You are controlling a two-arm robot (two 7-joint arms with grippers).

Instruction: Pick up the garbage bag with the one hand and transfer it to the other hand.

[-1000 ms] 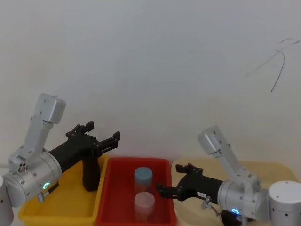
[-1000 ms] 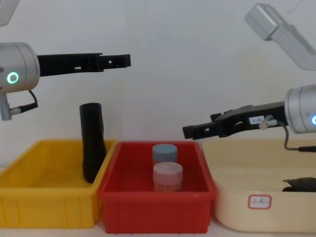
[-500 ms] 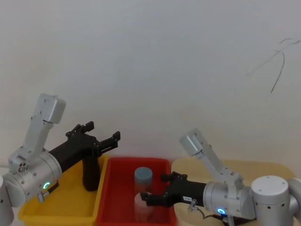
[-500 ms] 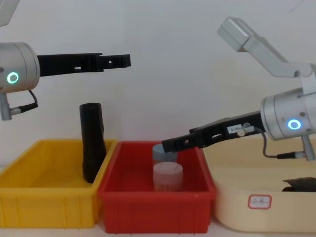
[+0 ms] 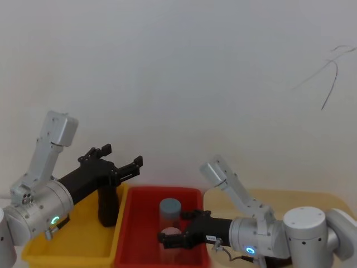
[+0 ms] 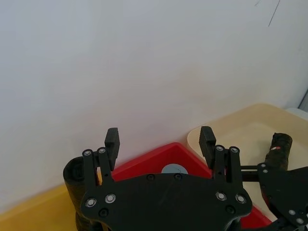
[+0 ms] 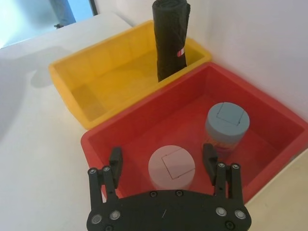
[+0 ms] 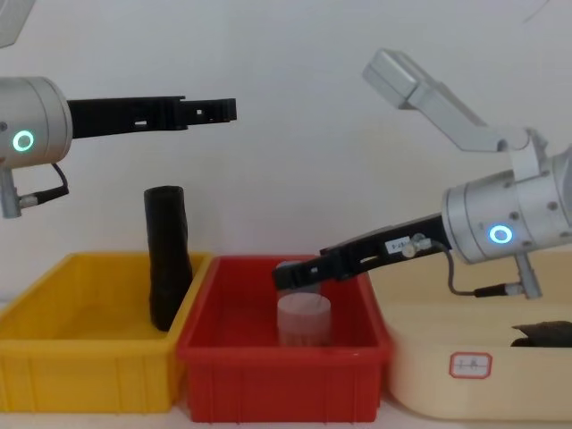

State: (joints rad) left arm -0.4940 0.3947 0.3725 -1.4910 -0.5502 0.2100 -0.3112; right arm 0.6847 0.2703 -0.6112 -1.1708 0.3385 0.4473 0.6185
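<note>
the white label on the right claw sits on its black body near the wrist, its print too small to read. the cream tub on the right has a red-edged white sticker on its near wall, its marks also unreadable. a small red spot shows below the middle of the garbage bag in the right wrist view.

the garbage bag stands upright in the far right corner of the yellow bin, leaning against the wall next to the red bin; its lower end is hidden by the bin wall in the chest view. a second black roll lies in the cream tub, cut off at the right edge of the chest view.

the left claw, on the green-ringed arm, hangs open and empty above the garbage bag and slightly to its right, well apart from it. in the head view its body covers the top of the bag.

the right claw, on the blue-ringed arm, is open over the red bin, its fingers on either side of the pink-lidded jar without clearly touching it. the blue-lidded jar stands just behind, partly hidden by the claw in the chest view. the garbage bag is well to the left of this claw, across the bin wall.
</note>
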